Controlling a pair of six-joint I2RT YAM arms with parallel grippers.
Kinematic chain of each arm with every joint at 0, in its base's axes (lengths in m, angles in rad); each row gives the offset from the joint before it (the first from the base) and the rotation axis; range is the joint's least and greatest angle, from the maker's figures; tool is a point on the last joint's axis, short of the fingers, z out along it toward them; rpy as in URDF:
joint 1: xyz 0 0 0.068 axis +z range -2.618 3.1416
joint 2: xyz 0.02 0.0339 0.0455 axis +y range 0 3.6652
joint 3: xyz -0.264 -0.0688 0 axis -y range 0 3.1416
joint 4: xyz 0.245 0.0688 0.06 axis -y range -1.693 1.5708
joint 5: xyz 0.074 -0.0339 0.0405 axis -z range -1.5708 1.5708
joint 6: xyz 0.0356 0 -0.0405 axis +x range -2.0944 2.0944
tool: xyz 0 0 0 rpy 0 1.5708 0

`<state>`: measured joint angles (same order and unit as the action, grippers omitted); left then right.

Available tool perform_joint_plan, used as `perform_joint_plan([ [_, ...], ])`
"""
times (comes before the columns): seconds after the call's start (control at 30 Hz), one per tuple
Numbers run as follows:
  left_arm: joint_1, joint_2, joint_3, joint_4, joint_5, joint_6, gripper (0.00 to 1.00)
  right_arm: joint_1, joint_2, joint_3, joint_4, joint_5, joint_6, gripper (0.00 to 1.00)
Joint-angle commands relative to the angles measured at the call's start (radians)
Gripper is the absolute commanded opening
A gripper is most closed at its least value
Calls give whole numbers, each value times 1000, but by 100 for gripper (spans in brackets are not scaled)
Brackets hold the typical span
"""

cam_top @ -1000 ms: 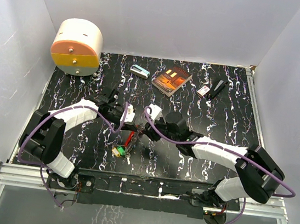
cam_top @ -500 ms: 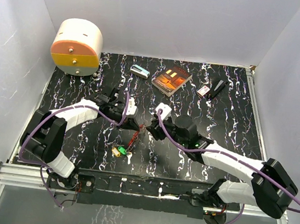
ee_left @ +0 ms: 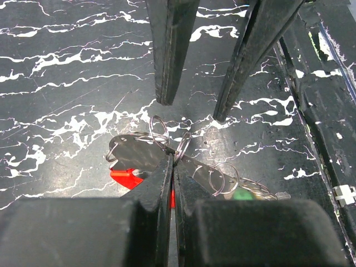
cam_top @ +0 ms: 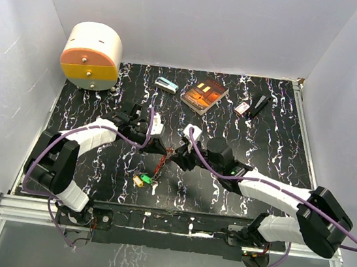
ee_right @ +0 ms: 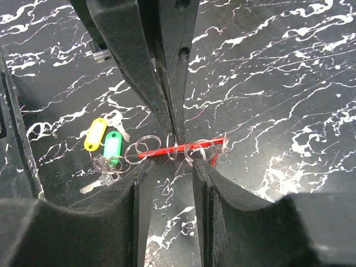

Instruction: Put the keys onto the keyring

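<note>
We see the left gripper with its flat black fingers pressed together on the keyring, a thin loop of bright wire linked with other small loops. A thin red strip hangs at these loops. The right gripper has its jaws apart, one on each side of the loops, clamping nothing. The keys with oval yellow and green heads lie flat on the glossy black table with white veins, just beside.
</note>
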<state>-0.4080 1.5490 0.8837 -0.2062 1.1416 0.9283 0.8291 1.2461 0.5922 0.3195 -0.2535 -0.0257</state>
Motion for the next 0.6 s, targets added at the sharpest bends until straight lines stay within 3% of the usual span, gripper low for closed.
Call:
perform_joint_plan([
  [0.0,3,-9,-9,21,53,-9,0,-4,15,36,104,-47,22,38],
  [0.57,3,-13,-12,32,60,-26,0,-4,96,81,138,-16,6,37],
])
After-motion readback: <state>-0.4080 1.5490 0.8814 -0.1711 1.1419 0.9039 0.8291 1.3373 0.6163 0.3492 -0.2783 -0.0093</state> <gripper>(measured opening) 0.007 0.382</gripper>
